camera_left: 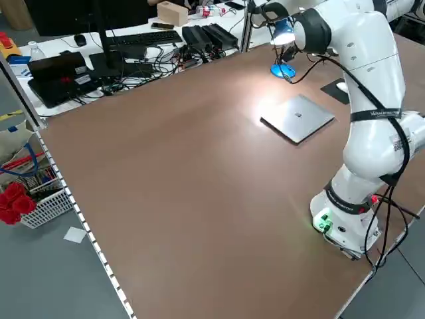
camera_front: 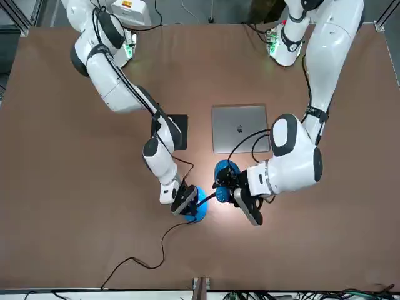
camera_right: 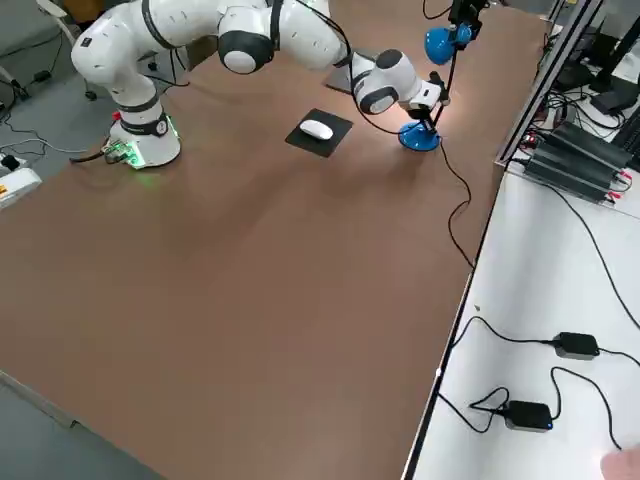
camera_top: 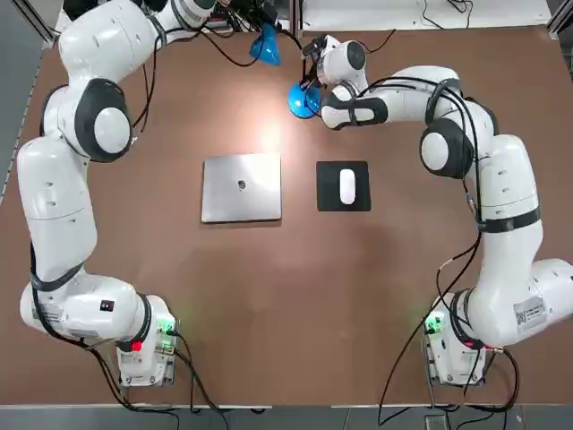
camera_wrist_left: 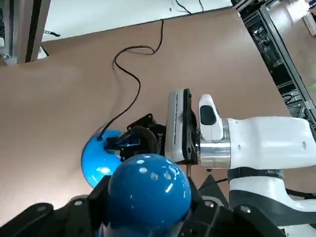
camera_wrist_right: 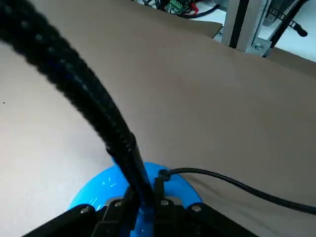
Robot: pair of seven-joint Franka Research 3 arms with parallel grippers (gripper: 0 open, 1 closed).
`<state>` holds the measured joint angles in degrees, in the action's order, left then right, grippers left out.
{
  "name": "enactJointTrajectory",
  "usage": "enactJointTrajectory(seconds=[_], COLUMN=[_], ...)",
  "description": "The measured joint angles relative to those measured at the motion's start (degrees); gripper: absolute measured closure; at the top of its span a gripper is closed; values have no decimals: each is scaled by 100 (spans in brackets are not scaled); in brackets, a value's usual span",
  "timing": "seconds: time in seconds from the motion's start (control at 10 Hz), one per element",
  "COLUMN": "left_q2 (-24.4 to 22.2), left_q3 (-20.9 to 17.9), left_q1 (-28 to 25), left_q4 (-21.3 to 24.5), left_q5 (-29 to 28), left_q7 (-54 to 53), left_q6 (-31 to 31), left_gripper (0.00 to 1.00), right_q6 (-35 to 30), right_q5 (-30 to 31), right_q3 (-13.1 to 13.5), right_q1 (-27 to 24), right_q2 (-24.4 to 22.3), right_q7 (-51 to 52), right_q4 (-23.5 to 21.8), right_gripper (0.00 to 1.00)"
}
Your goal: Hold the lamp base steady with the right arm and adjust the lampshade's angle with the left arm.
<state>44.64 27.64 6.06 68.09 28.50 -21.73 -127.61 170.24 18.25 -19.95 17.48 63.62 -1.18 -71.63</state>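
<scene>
A: Item one, the surface (camera_top: 295,296)?

B: Broad brown sheet, matte, flat. Largest entry.

A: The arms?

B: Left arm (camera_top: 54,206), white shells with dark grey joints, ran up the nine o'clock side of the top view and reached to twelve. Right arm (camera_top: 501,224), same build, ran up the three o'clock side and bent in toward one o'clock of centre.

A: Mid-sized lots?

B: Closed laptop (camera_top: 241,187), grey metal, flat rectangle, at centre. Black mouse mat (camera_top: 343,185), thin and matte, just beside it at three o'clock, with a smooth white mouse (camera_top: 346,186) on it.

A: The lamp?

B: Lampshade (camera_top: 265,45), bright blue glossy cone with a rounded back, lit inside, at twelve o'clock. Lamp base (camera_top: 302,100), glossy blue disc, near it at four o'clock, carrying a thin black ribbed gooseneck (camera_wrist_right: 89,103) and a black cord (camera_wrist_left: 129,79) that trailed off across the surface.

A: Claws?

B: Left claw (camera_wrist_left: 148,212) was clamped round the back of the lampshade. Right claw (camera_wrist_right: 143,210) was closed on the gooseneck foot, down at the lamp base.

A: Handling advice for the tilt?

B: My judgement: glossy plastic slips, so the left claw should grip firmly and turn slowly, letting the gooseneck bend. The right claw should press straight down so the light disc neither slides nor tips.
</scene>
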Motion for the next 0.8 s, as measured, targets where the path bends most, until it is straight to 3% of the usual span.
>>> enactJointTrajectory(seconds=[0.8], left_q2=[3], left_q3=[23], left_q1=[1], left_q4=[6], left_q5=[1], left_q7=[981], left_q6=[143], left_gripper=[42], right_q6=[2], right_q5=[8], right_q3=[1], right_q1=[2], right_q2=[0], right_q7=[2], right_q4=[0], right_gripper=[84])
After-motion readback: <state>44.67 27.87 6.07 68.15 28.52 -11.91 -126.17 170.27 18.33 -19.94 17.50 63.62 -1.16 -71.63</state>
